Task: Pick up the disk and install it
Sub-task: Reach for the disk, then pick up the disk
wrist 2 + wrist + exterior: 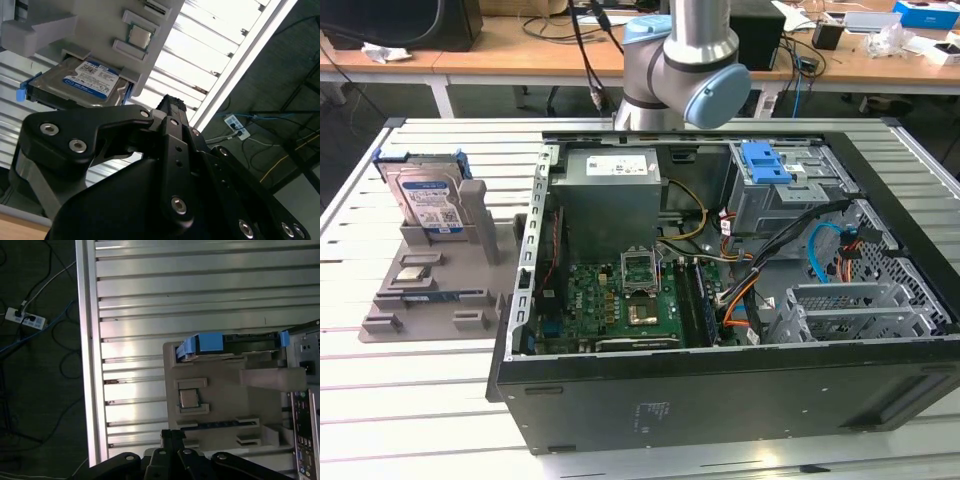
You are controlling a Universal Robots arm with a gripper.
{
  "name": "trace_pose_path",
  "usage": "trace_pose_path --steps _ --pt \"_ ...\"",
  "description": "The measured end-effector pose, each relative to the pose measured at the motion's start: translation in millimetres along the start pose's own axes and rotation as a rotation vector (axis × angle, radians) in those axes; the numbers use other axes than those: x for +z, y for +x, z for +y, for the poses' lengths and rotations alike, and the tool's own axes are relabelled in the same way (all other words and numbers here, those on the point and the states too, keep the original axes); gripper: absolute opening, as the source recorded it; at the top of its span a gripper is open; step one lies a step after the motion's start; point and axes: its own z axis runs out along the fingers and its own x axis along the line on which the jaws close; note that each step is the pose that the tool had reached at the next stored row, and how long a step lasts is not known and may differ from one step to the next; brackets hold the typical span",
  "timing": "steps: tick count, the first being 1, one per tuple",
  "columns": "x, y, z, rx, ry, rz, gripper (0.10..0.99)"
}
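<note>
Gripper (170, 106) apart from disk (430, 200), disk upright in grey holder (445, 270)

Little print can be read. The disk (430, 200) (87, 80) carries a white-and-blue label (433, 208) with rows of fine print, too small to tell in the exterior view and the second wrist view. The power supply (610, 195) has a white sticker (620, 165), text unreadable. The computer case (770, 405) has a faint white marking (650, 412) on its outer wall, unreadable.
</note>
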Motion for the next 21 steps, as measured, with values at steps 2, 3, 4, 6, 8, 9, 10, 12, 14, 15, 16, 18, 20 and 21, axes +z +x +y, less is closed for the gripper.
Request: trace_pose_path --steps 2,3,4,6,8,9,10,12,14,15,16,18,20,21 --pt "0.7 -5.5 4.4 0.0 0.003 -0.0004 0.106" --pt "1.9 -12.7 9.4 0.0 0.006 -0.0003 0.106" --pt "2.9 -17.8 12.9 0.0 0.009 -0.0001 0.106" --pt "4.3 -25.4 17.8 0.0 0.014 0.0001 0.106" --pt "5.4 -31.6 21.7 0.0 0.016 0.0001 0.106" --pt "5.6 -34.0 23.2 0.0 0.017 0.0004 0.106" --pt "6.0 -37.2 25.0 0.0 0.018 0.0004 0.106" --pt "6.4 -41.4 26.8 -0.001 0.019 0.0004 0.106" --pt "6.4 -42.0 26.9 -0.001 0.02 0.0005 0.106" --pt "6.4 -42.0 26.9 0.0 0.019 0.0004 0.106" --pt "6.4 -42.0 26.9 -0.001 0.019 0.0004 0.106" --pt "6.4 -42.0 26.9 0.0 0.019 0.0004 0.106" --pt "6.4 -42.0 26.9 0.0 0.019 0.0005 0.106" --pt "6.4 -42.1 26.9 0.0 0.019 0.0004 0.106"
